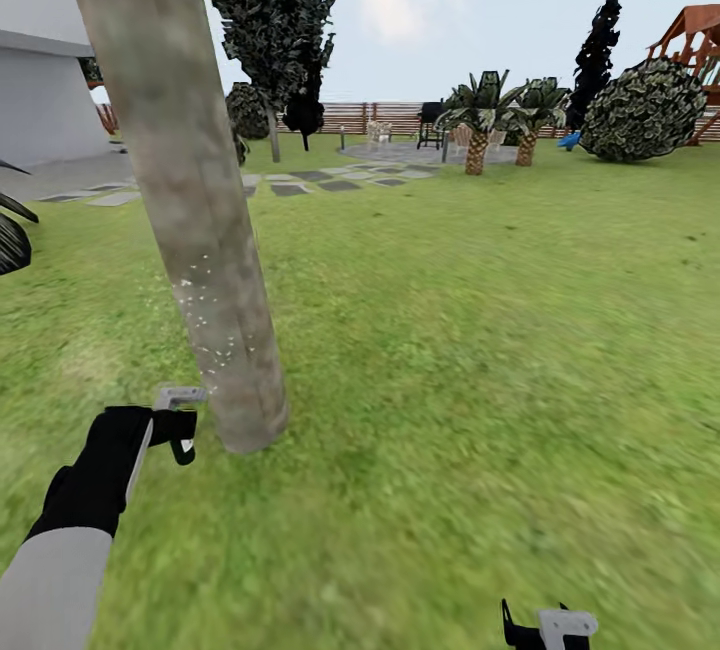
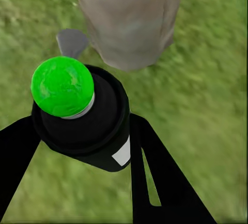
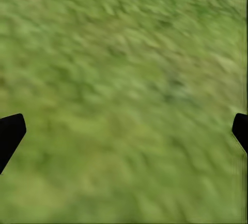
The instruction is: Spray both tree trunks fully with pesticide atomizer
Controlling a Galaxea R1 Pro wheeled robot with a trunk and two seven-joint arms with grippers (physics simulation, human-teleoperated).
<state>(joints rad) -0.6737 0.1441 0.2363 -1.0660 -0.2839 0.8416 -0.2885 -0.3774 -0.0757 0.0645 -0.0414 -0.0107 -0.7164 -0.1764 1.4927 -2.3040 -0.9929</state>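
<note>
A thick grey-brown tree trunk point(image 1: 190, 200) leans through the left of the head view, with white pesticide specks point(image 1: 212, 322) scattered on its lower bark. My left gripper point(image 1: 165, 427) is down by the trunk's base, shut on the pesticide atomizer point(image 1: 179, 408). In the left wrist view the dark atomizer point(image 2: 106, 118) sits between my black fingers point(image 2: 155, 167). Its round top point(image 2: 62, 86) shows bright green, a white label point(image 2: 122, 154) is on its side, and the trunk point(image 2: 129, 17) is just beyond it. My right gripper point(image 1: 551, 627) hangs low over grass, and it is open point(image 3: 124, 131).
Grass lawn point(image 1: 480, 330) spreads to the right and ahead. Stepping stones point(image 1: 320, 180), two squat palms point(image 1: 500, 120), a round bush point(image 1: 643, 110), a wooden playset point(image 1: 695, 40) and the slat fence point(image 1: 350, 116) lie far off. A grey building wall point(image 1: 45, 95) stands at the left.
</note>
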